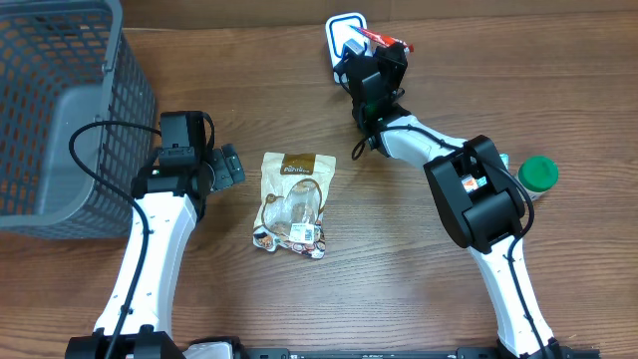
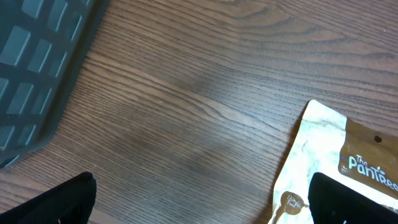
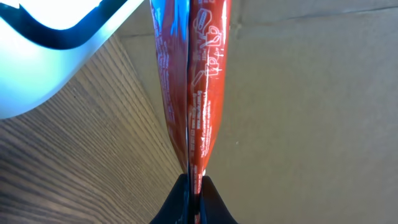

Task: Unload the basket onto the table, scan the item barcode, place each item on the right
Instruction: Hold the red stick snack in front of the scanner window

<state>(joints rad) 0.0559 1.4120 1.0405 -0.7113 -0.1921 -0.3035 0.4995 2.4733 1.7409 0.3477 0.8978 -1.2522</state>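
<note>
A wooden table (image 2: pixel 186 112) is seen across most of the view. A grey basket (image 2: pixel 31 62) with a gridded wall is cropped at the upper left, standing on the wood. At the lower right a white, marbled snack pouch (image 2: pixel 305 155) with a brown header is laid flat; its cropped lettering seems to read "The Pantree". The left gripper (image 2: pixel 202 202) is shown with dark fingertips (image 2: pixel 62 202) spread wide at the bottom corners.

glossy red packet (image 3: pixel 199 87), wood-grain table (image 1: pixel 399 259).
</note>
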